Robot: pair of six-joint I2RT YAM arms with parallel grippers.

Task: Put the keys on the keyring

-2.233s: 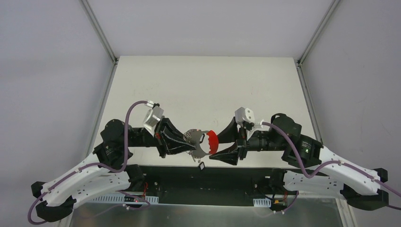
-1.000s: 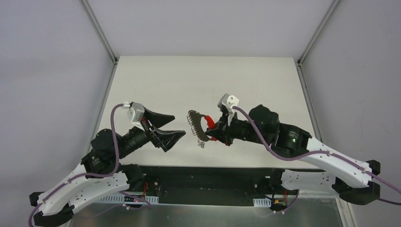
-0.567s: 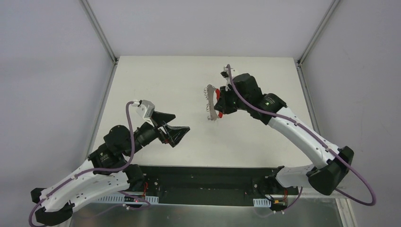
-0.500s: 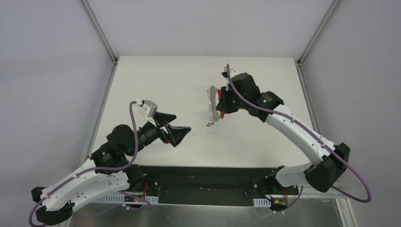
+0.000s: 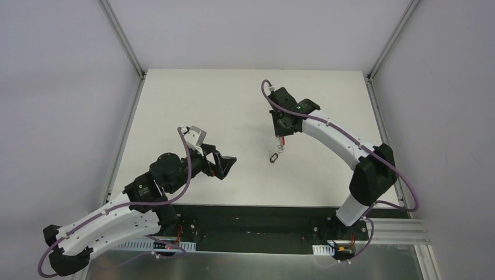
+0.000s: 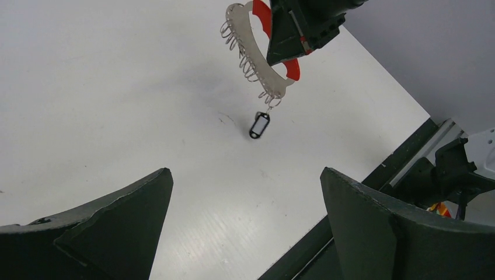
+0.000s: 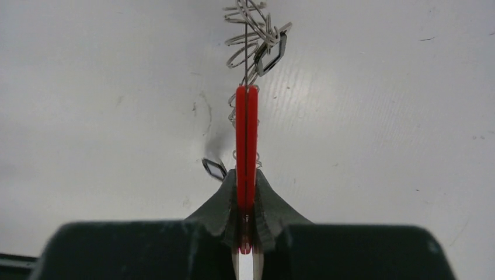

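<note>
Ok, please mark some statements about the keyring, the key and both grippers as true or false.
1. The right gripper is shut on the red tag of the keyring. True.
2. The left gripper holds the key. False: its jaws stand open, empty.
3. The key hangs from a wire loop of the keyring. True.
4. The keyring lies flat on the table. False: it hangs from the right gripper.

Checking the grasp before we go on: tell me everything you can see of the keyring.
The keyring is a grey-white curved strap edged with thin silver wire loops, with a red crescent tag inside its curve. The shut right claw pinches the tag, holding it over the table. A small black-headed key dangles from its lowest loop.
</note>
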